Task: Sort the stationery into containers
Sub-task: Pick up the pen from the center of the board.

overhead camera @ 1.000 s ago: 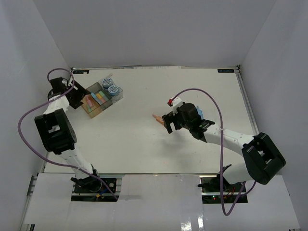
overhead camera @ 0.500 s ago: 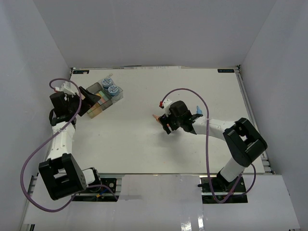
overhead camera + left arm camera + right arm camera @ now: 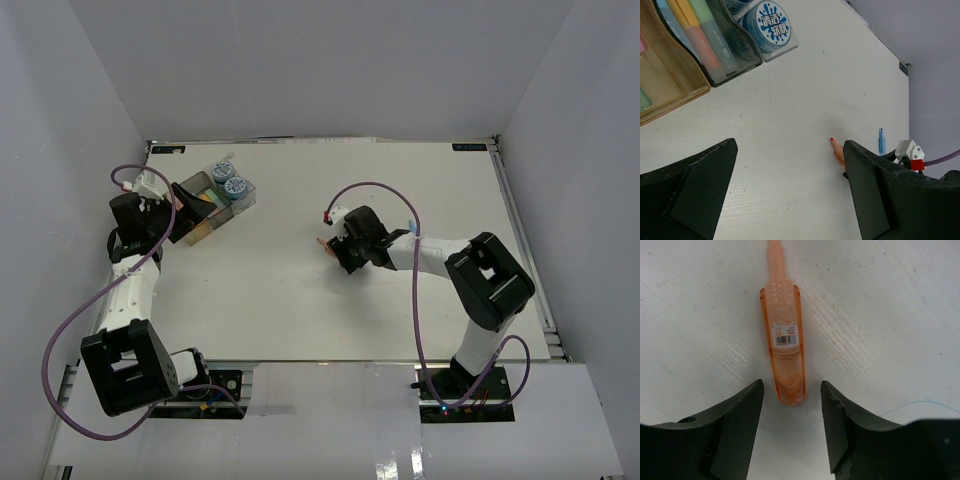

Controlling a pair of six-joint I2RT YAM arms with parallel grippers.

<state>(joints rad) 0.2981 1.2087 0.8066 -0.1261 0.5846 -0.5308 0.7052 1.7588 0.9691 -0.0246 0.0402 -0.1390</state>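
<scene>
The white table (image 3: 300, 320) is the biggest thing here. Two arms are bolted at its near edge. The left arm (image 3: 128, 285) reaches up the left side of the table. The right arm (image 3: 450, 255) stretches in low toward the middle.

The bins (image 3: 212, 198) sit in a joined bunch at the far left of the table. The brown bin (image 3: 675, 102) is just beside the grey bin (image 3: 737, 62), and the clear bin (image 3: 785, 50) touches the grey one on its other side.

The left gripper (image 3: 790, 145) hangs near the bins with its two fingers spread wide. It holds nothing.

The right gripper (image 3: 790, 390) is down at the table in the middle. Its fingers stand apart, one on each side of the orange stick (image 3: 785, 340). A thin gap shows on both sides, so they are not pinching it.

Two round blue and white rolls (image 3: 772, 25) sit in the clear bin. A few sticks (image 3: 710, 45) in green, pink and yellow lie side by side in the grey bin. Bits of pink and green stick peek out at the edge of the brown bin.

The orange stick lies flat on the bare table, well apart from the bins. A white label is stuck on it.

A blue stick (image 3: 881, 141) lies on the table near the right arm.
</scene>
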